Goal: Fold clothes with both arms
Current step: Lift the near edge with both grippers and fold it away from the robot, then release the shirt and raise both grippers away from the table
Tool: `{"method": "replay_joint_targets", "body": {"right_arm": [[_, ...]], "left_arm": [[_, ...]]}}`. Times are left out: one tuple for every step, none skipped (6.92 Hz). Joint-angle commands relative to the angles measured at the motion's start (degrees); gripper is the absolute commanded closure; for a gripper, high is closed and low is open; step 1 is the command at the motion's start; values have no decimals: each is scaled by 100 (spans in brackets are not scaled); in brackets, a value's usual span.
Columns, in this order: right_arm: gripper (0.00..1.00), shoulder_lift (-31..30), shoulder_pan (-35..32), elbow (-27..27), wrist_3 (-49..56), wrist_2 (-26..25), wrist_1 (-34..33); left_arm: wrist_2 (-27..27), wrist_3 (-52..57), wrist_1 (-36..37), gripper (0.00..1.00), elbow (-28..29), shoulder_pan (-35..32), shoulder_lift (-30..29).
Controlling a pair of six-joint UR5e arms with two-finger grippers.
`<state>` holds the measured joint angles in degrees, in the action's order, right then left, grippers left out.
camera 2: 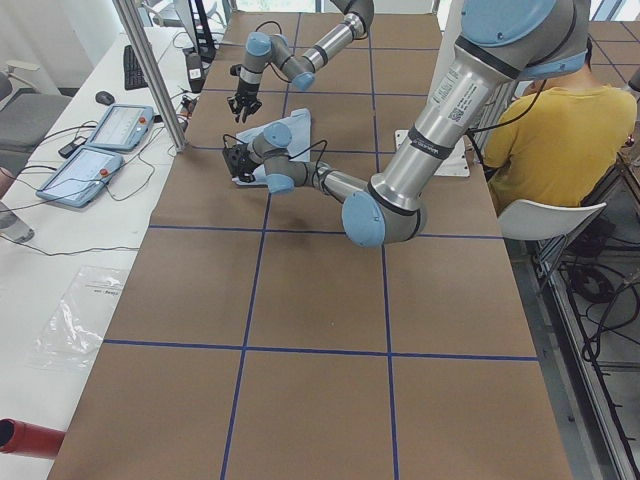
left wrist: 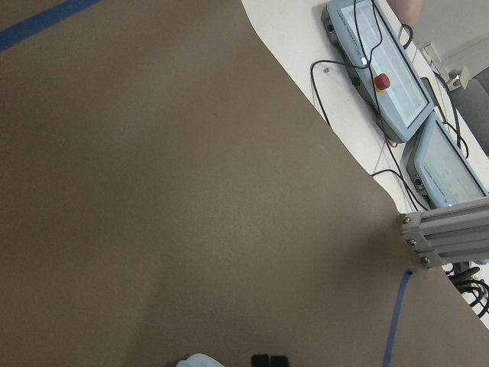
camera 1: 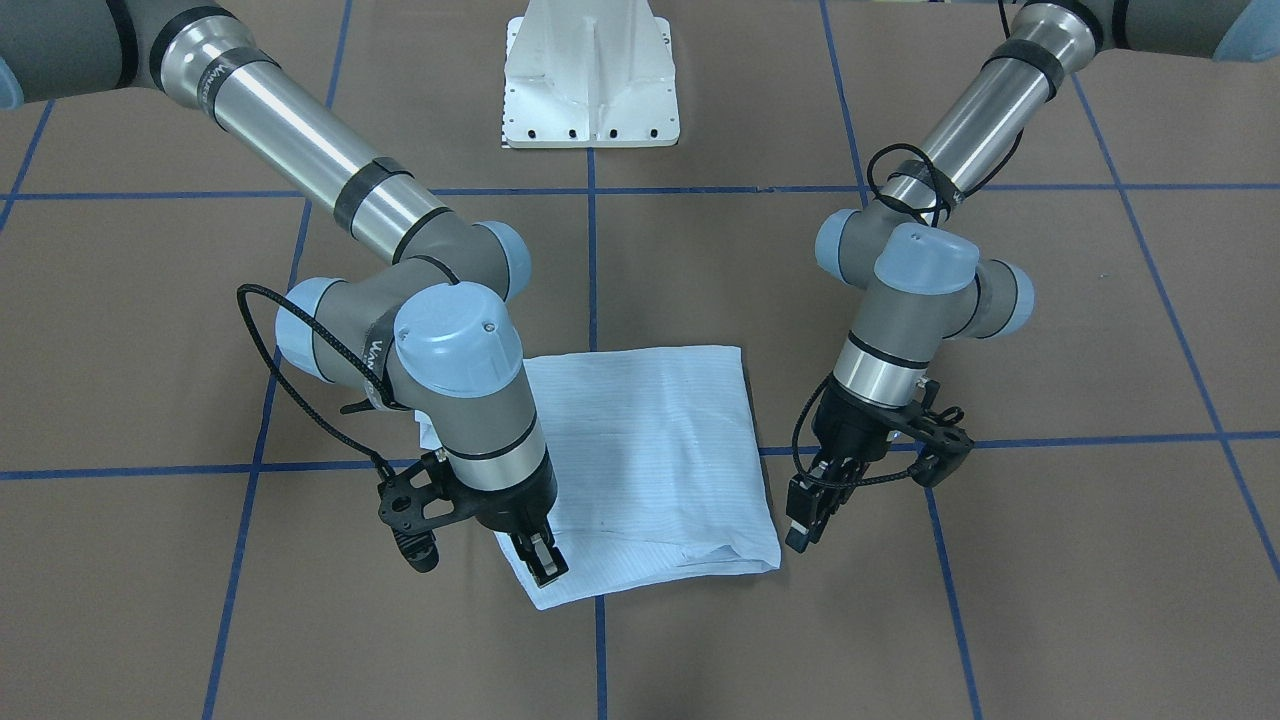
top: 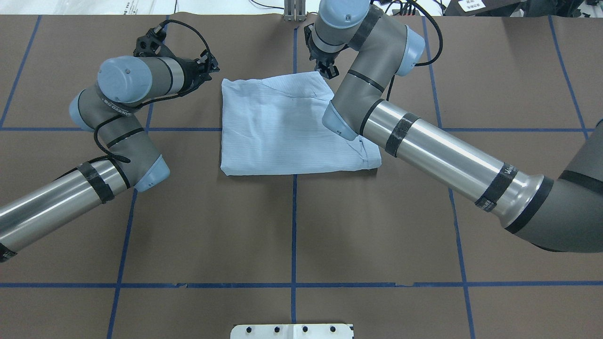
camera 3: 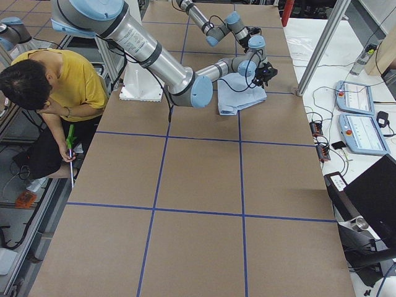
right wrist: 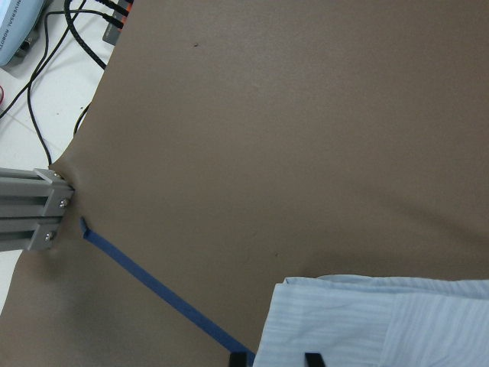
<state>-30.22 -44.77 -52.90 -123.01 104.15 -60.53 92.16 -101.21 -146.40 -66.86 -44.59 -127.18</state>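
The clothes are one light blue striped shirt [camera 1: 650, 460] [top: 282, 127], folded into a rough square on the brown table. My right gripper [camera 1: 540, 562] [top: 328, 70] hovers over the shirt's far corner. In the right wrist view its fingertips [right wrist: 241, 358] stand apart, one on each side of the shirt's edge [right wrist: 382, 321], so it is open. My left gripper [camera 1: 806, 525] [top: 211, 70] hangs just off the other far corner, over bare table. In the left wrist view its fingertips [left wrist: 261, 361] sit together, shut on nothing.
The white pedestal base [camera 1: 590, 80] stands at the robot's side. Beyond the table's far edge are an aluminium post [right wrist: 34, 210], control pendants [left wrist: 382, 69] and cables. A person in a yellow top [camera 2: 545, 130] sits behind the robot. Blue tape lines [top: 294, 226] cross the table.
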Motion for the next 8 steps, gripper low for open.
{"method": "replay_joint_targets", "body": {"right_arm": [[0,-280,-128,-149,800,18,-11],[0,-883,-372,-629,1449,340,-11],[0,-1602,-801,-1208,2430,900,-29],[0,-2175,-1362,-1483,3397,1558,-55],[0,-2581,-1786,-1512,4451,1747,-64],[0,-2977,-2086,-1538,5741,1819,-64],[0,-3424,-2402,-1643,7015,1915,-73],[0,-3733,-2797,-1618,8490,2203,-143]], "left_arm": [[30,669,-3,25,15,-76,114],[56,1325,-150,0,-11,-120,332],[317,2350,-239,0,-29,-260,665],[816,3474,-179,0,-20,-827,938],[1656,4494,-222,0,-29,-1407,1358],[2247,5679,-214,0,-29,-1830,1615],[2915,7092,-118,0,6,-2374,1774],[4096,8072,92,0,-11,-3101,1871]]}}
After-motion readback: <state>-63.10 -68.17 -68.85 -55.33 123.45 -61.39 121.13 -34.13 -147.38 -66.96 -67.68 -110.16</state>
